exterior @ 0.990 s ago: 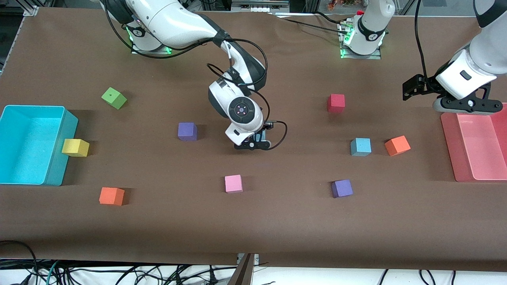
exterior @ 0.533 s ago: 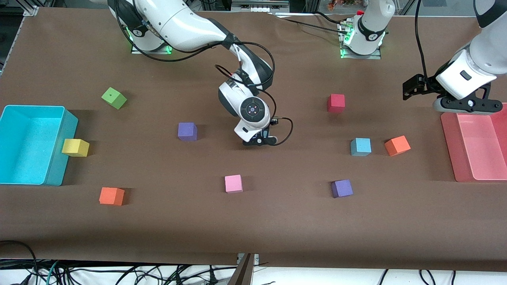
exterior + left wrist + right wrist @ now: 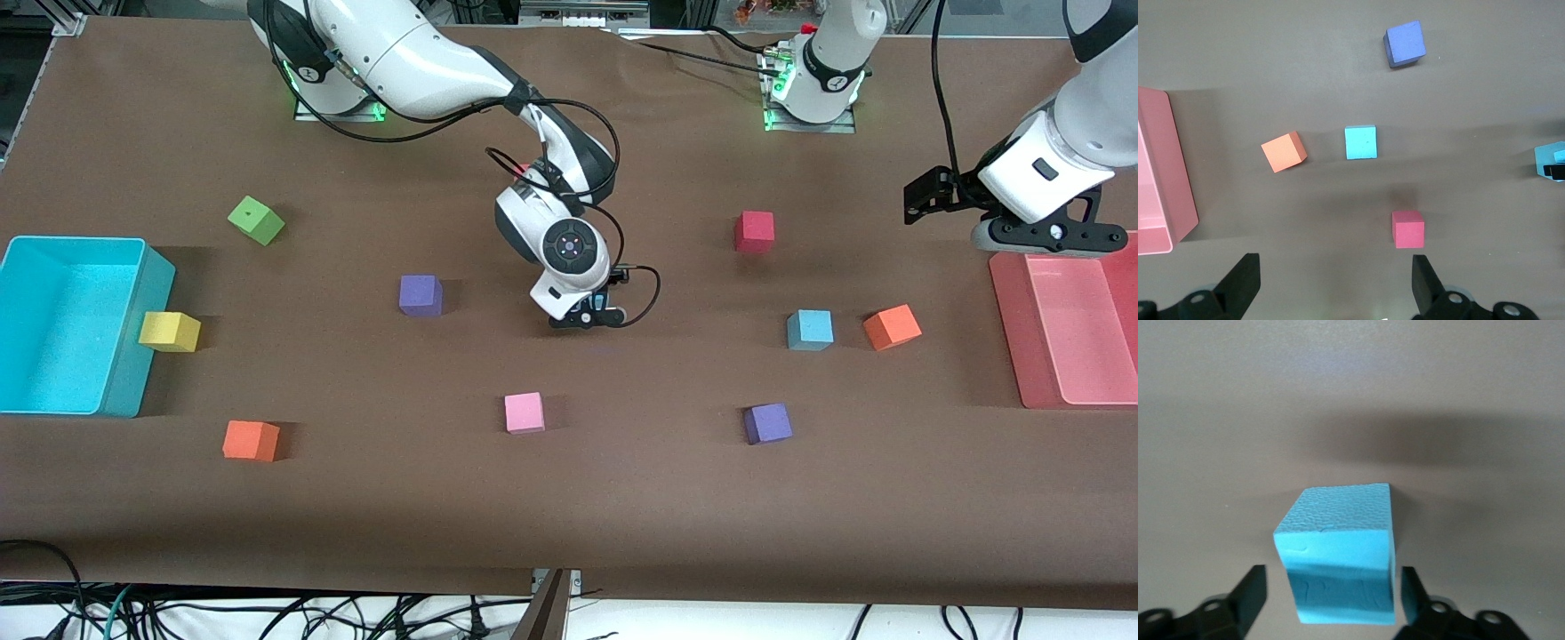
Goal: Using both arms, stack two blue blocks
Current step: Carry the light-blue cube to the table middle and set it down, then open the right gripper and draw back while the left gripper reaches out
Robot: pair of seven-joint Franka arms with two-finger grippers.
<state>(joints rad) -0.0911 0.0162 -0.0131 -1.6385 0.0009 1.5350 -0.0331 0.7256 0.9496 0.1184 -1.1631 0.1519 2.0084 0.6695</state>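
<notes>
One sky-blue block [image 3: 810, 329] rests on the table toward the left arm's end, beside an orange cube [image 3: 892, 326]; it also shows in the left wrist view [image 3: 1361, 142]. The second blue block [image 3: 1338, 553] sits between my right gripper's [image 3: 1331, 600] fingers, with a small gap on each side. In the front view my right gripper [image 3: 587, 318] is low at mid-table and hides that block. The block's edge shows in the left wrist view [image 3: 1546, 159]. My left gripper [image 3: 1045, 236] waits, open and empty [image 3: 1335, 287], above the pink tray's [image 3: 1067, 356] edge.
A red cube [image 3: 754, 231] and a purple cube [image 3: 768, 423] flank the free blue block. A pink cube [image 3: 524, 412] and another purple cube [image 3: 420, 295] lie near my right gripper. A cyan bin [image 3: 133, 391], yellow [image 3: 169, 332], orange [image 3: 251, 440] and green [image 3: 256, 220] cubes lie toward the right arm's end.
My right gripper has shifted a little toward the left arm's end of the table, slowing over the last half second. The left arm has not moved.
</notes>
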